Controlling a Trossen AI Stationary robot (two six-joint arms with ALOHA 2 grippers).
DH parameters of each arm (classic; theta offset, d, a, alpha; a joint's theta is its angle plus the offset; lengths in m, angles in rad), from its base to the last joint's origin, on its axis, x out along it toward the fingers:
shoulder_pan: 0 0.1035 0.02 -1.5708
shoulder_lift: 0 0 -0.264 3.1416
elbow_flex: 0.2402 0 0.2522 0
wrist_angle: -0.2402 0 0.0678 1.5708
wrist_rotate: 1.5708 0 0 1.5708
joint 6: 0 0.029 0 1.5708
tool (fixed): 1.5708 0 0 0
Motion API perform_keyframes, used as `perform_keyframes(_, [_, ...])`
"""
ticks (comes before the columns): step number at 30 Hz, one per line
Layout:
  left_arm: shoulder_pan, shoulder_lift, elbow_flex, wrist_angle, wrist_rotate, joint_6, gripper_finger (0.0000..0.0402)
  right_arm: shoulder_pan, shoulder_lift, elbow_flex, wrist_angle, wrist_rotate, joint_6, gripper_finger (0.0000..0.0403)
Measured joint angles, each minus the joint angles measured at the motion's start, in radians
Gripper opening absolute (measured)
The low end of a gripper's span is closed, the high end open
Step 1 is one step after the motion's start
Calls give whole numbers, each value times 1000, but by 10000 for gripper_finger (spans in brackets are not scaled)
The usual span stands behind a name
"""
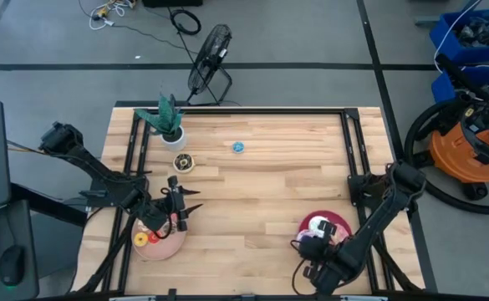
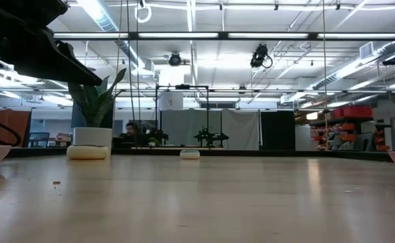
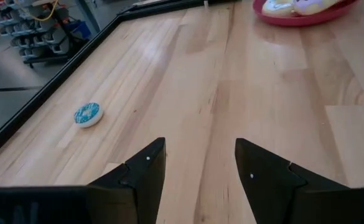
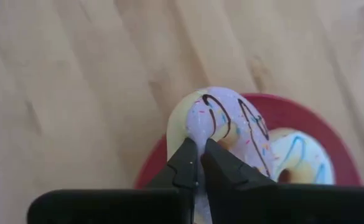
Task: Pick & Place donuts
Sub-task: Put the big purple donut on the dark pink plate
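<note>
while the right pincer [image 4: 199,163] hangs low over the crimson plate [image 4: 297,118], its fingers are pinched almost shut on the rim of the purple donut [image 4: 222,121], which stands tilted up on edge just ahead of the tips. right behind that one, flat on the same plate, lies a white donut [image 4: 300,155] with blue stripes. that's a thin bite on soft icing, so i'd judge the ring could slip out and roll off the plate if the arm swings fast, or knock its neighbour on release. over at the left pincer [image 3: 200,165], the fingers stand partly apart and hold nothing, aimed across bare table [image 3: 281,99]; a blue donut [image 3: 87,114] sits well ahead and off to one side, so a straight reach would miss it.
</note>
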Motion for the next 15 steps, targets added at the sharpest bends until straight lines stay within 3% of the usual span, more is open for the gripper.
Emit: perform_keyframes(15, [1,0,0,3,-1,2,199,36,1,51,-97,65,-42,21])
